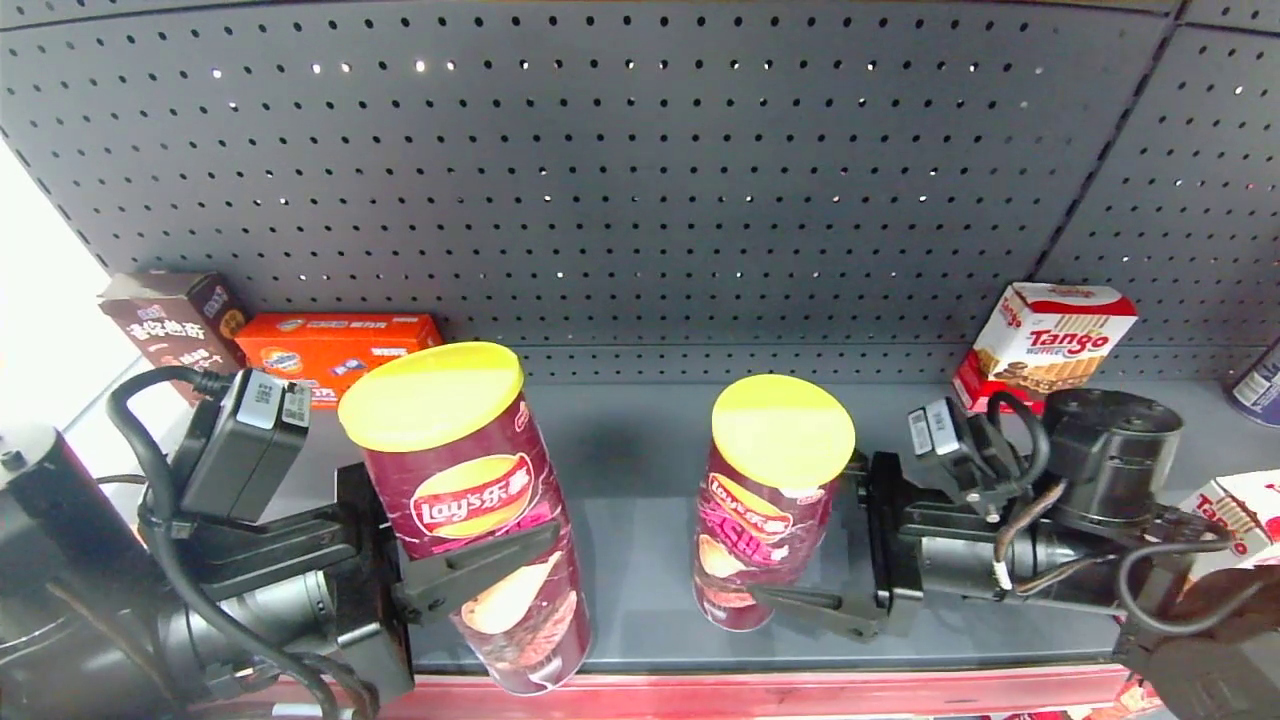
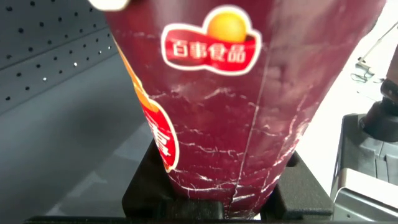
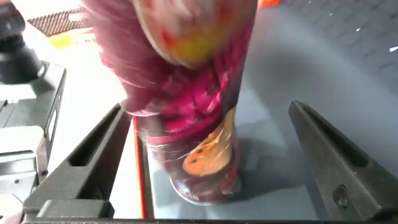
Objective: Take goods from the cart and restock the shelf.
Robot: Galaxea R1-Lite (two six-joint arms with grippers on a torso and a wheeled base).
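Left gripper (image 1: 490,560) pinches a chip can (image 1: 465,490) upright for shelving; right gripper (image 1: 800,545), spread, flanks a second can (image 1: 760,520), apparently standing free.

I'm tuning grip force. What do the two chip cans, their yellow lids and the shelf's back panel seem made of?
Left chip can and right chip can: probably paperboard tubes with a glossy printed wrap; a lengthwise seam and sheen show. Yellow lids: likely thin matte plastic, smooth and evenly coloured. Back panel: looks like grey painted sheet metal, with regular punched holes.
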